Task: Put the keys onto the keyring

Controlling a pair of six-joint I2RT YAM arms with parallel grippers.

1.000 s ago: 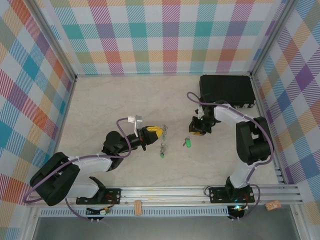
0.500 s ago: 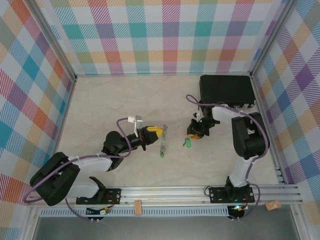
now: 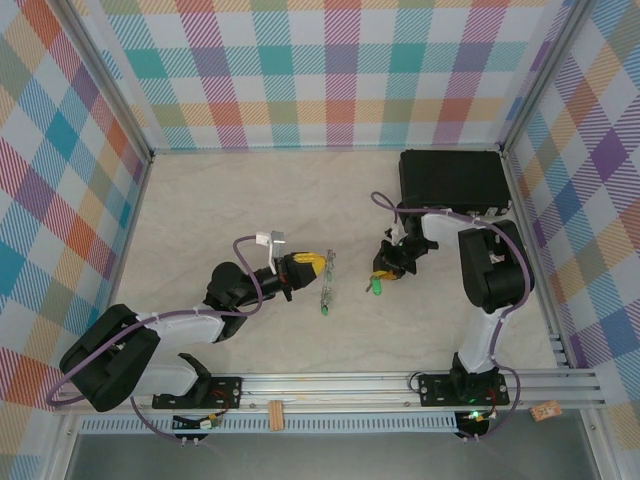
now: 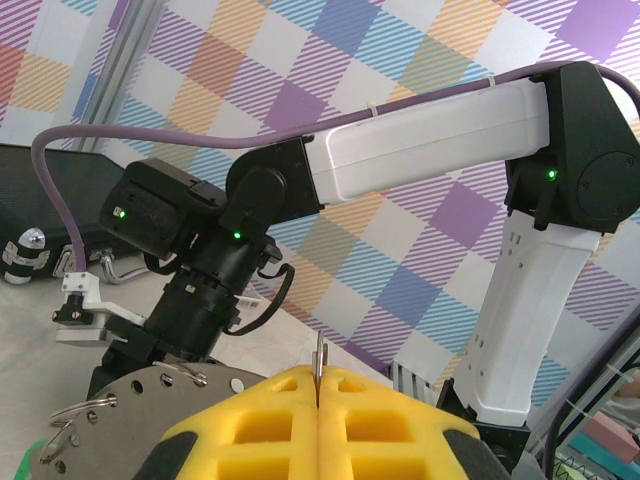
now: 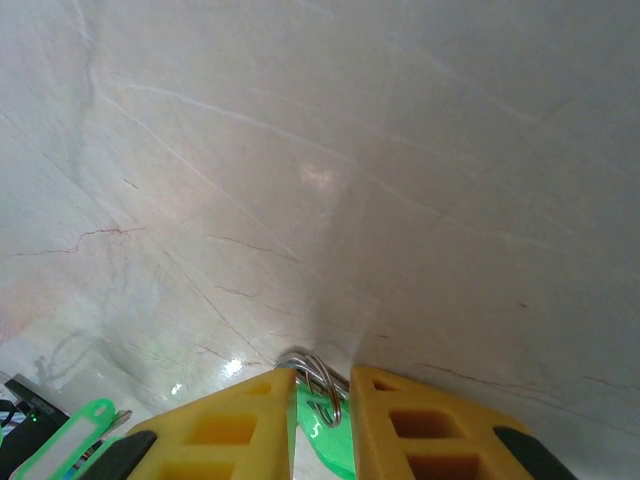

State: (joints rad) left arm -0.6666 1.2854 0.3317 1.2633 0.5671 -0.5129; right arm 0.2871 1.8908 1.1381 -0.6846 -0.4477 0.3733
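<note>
Across the marble table [image 3: 200, 200], walled in plaid, a black case [image 3: 452, 180] sits in the far right corner. Left of centre, the left gripper [image 3: 312, 264] has its yellow fingers [image 4: 250, 420] pressed together on the keyring [image 3: 327, 278], which stands on edge as a thin grey line. 1 green-tagged key [image 3: 324, 310] shows at the ring's near end. To the right and apart, the right gripper [image 3: 386, 270] points down over a second key [image 3: 374, 287]. Its jaws stand narrowly apart, with that key's green tag [image 5: 322, 435] and small wire loop [image 5: 318, 375] between them; whether they pinch it I cannot tell. No other green tag lies just beside.
</note>
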